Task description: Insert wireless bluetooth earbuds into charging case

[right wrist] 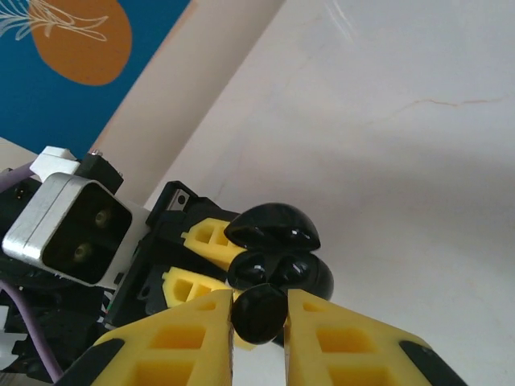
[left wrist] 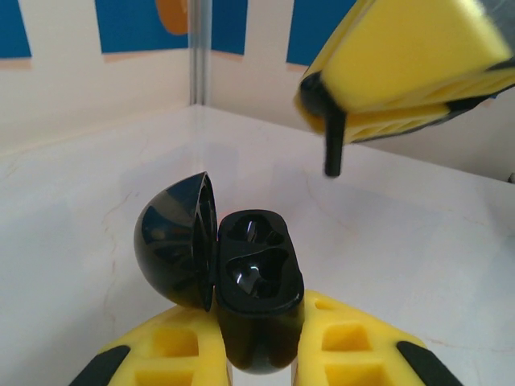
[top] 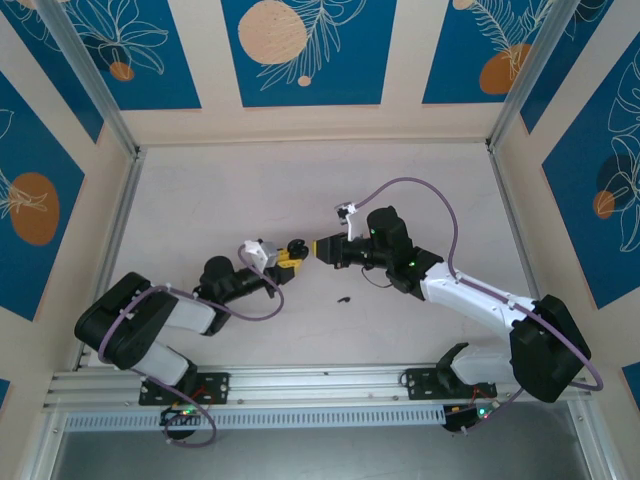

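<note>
A black charging case (left wrist: 259, 277) stands with its lid (left wrist: 173, 241) swung open to the left, and my left gripper (left wrist: 259, 326) is shut on its lower half. Both of its wells look empty. My right gripper (right wrist: 259, 310) is shut on a black earbud (right wrist: 257, 315), just short of the case (right wrist: 282, 269) and facing its open mouth. In the left wrist view the earbud's stem (left wrist: 331, 151) hangs down from the right gripper's yellow fingers (left wrist: 402, 72), above and to the right of the case. From above, the left gripper (top: 288, 256) and right gripper (top: 322, 247) meet tip to tip at the table's middle.
A second black earbud (top: 342, 298) lies loose on the white table (top: 300, 180), just in front of the two grippers. Metal posts and patterned walls close in the back and sides. The left wrist's camera block (right wrist: 72, 229) sits close behind the case.
</note>
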Available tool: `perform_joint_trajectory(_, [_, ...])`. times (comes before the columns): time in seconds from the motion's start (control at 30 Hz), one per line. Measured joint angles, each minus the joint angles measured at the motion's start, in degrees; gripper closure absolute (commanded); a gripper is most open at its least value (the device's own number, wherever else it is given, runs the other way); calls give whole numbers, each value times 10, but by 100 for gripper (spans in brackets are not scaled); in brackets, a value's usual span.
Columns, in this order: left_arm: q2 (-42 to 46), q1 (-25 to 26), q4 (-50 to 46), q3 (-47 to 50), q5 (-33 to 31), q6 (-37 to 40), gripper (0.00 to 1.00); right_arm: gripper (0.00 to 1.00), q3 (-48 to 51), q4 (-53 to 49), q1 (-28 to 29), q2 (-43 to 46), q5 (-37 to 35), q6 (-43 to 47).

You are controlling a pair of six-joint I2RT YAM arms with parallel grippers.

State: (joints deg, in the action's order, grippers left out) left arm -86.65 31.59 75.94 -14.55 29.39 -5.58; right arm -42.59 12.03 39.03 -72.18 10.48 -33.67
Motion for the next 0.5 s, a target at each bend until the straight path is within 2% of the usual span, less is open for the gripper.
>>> perform_joint_trajectory(0.5, [0,6,16,-10,10,0,87,79,0,68,16,-22,12,0])
